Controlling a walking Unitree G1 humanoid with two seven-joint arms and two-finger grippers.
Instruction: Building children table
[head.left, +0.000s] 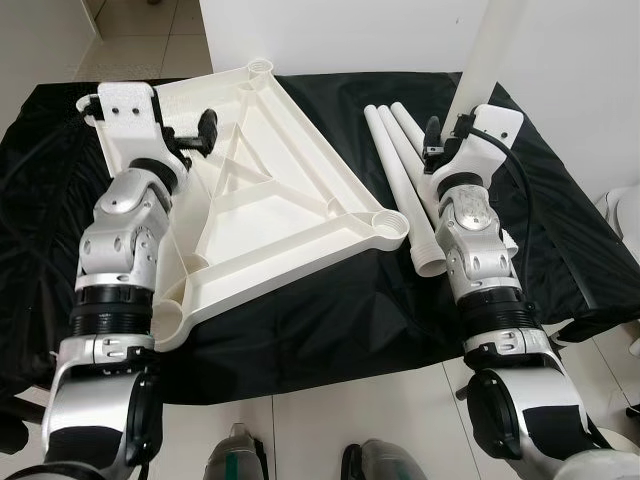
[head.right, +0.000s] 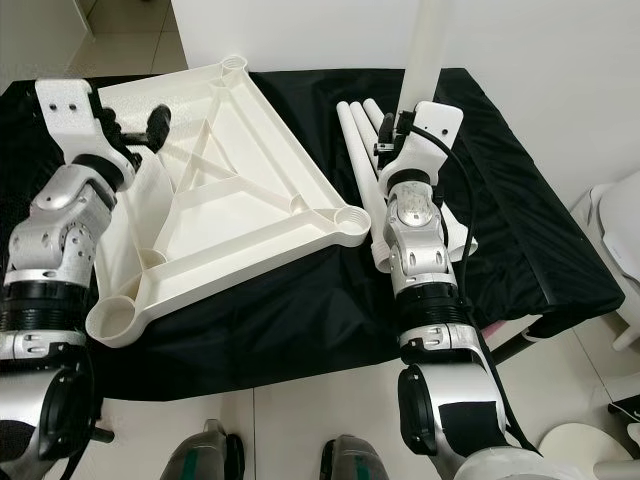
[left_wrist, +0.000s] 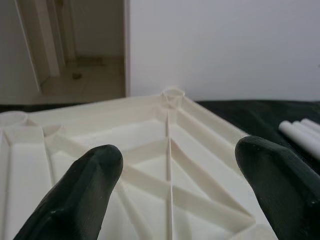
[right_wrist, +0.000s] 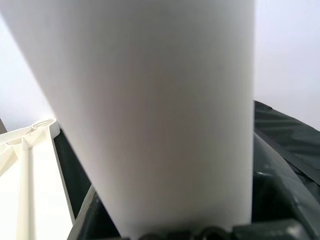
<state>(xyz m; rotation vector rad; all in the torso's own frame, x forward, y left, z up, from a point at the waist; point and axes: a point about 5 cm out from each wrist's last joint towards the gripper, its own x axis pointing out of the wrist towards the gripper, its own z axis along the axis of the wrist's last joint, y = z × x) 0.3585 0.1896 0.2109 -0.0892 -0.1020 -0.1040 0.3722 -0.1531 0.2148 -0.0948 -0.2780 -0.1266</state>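
In right end effector (head.left: 436, 135), upright table leg (head.left: 482, 50)

The left gripper (left_wrist: 175, 185) hangs with its two black fingers (left_wrist: 75, 195) spread wide above the white ribbed tabletop (left_wrist: 150, 150); a round leg socket (left_wrist: 173, 93) sits at its far corner; white tubes (left_wrist: 302, 132) lie beside it on black cloth (left_wrist: 250, 115).

Left gripper (head.left: 207, 130) hovering low, fingers (left_wrist: 80, 197) spread wide apart. Right gripper (head.left: 436, 135) raised at the far right, clamped, wrist bent upward. Both silver arms extended forward.
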